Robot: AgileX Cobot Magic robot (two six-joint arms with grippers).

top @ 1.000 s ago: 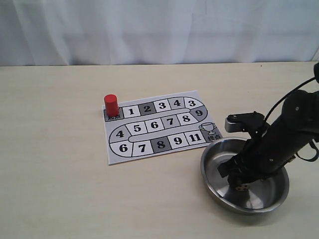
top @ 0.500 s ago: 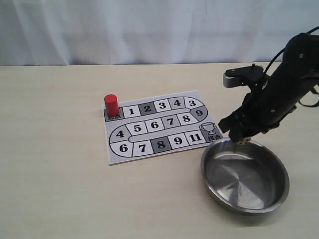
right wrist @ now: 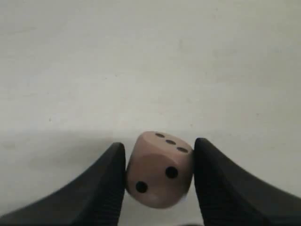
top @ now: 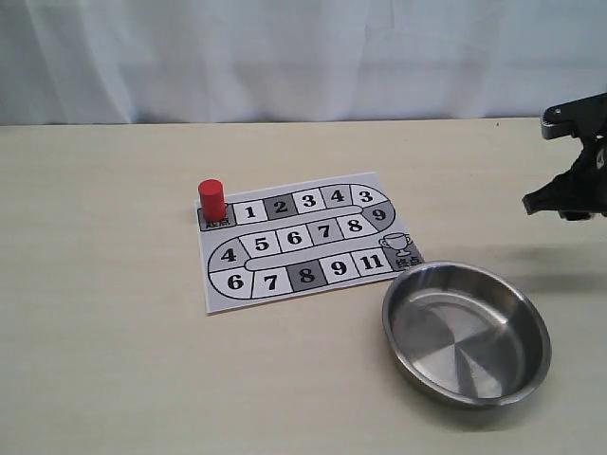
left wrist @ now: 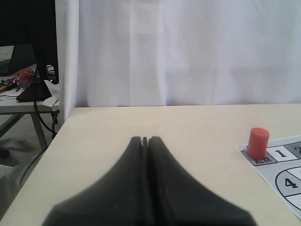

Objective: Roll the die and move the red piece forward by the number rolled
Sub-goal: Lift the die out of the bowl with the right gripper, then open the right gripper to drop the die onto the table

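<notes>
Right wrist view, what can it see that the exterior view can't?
Only the right wrist view shows the die, squeezed in the right pincer, with a three-pip face and a two-pip face showing. Only the exterior view shows the game board, the red piece standing on the grey square beside the 1, and the metal bowl. Both show the pale table and part of the right pincer.

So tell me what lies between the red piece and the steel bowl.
Only the game board, its squares bare, lies between the red piece and the steel bowl, per the exterior view.
</notes>
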